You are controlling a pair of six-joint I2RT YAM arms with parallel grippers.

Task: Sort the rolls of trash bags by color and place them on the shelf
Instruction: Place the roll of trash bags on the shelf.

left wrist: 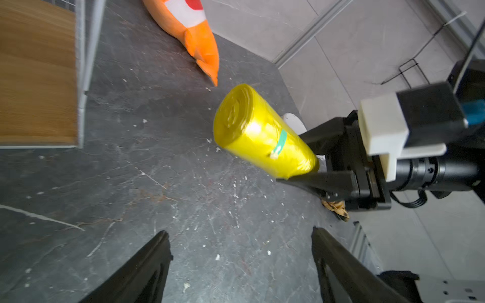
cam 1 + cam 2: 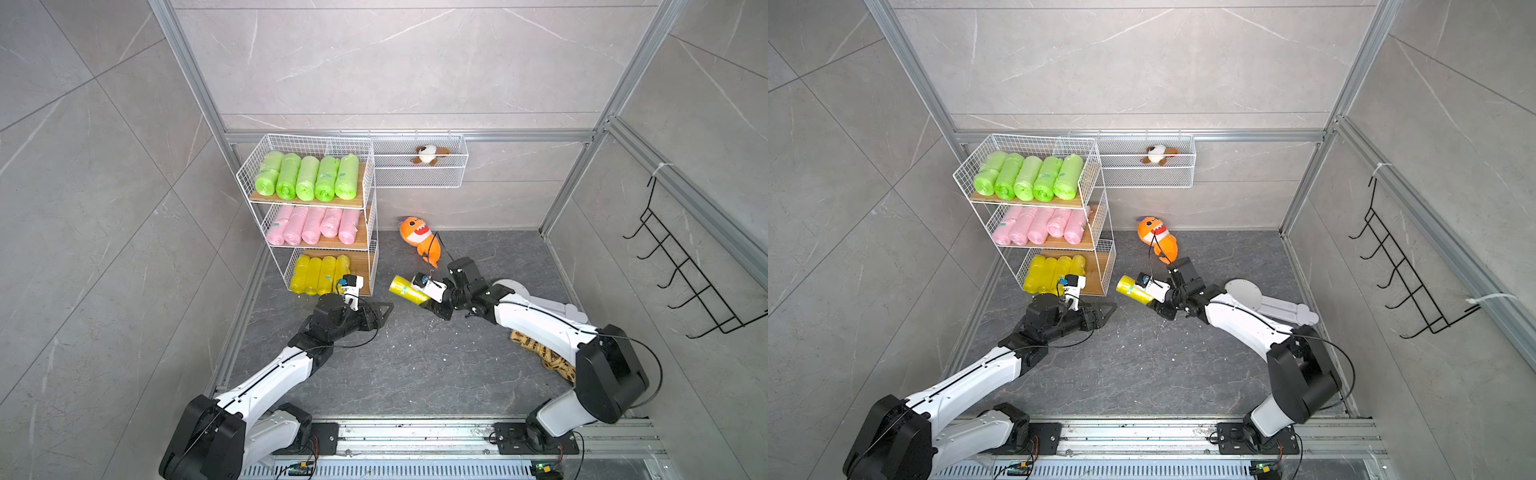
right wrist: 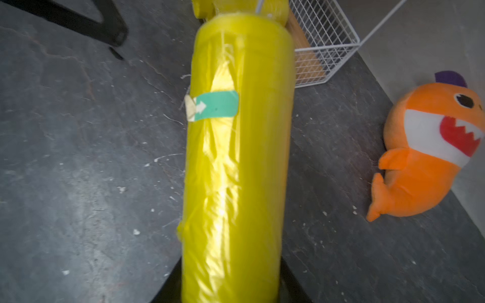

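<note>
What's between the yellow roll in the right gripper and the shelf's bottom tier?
Nothing: bare floor separates yellow roll from shelf, per left wrist view.

I see the yellow roll [image 3: 236, 162] running straight out from my right gripper [image 3: 231, 296], dark fingers [image 3: 166, 292] clamped on either side of its near end. A green sticker [image 3: 219, 105] (white arrow on it) sits on its side. Past the far end are the shelf [image 3: 322, 39] corner and more yellow rolls [image 3: 273, 8]. The orange plush shark [image 3: 425, 157] lies on the dark tabletop [image 3: 78, 183] by the wall.
</note>
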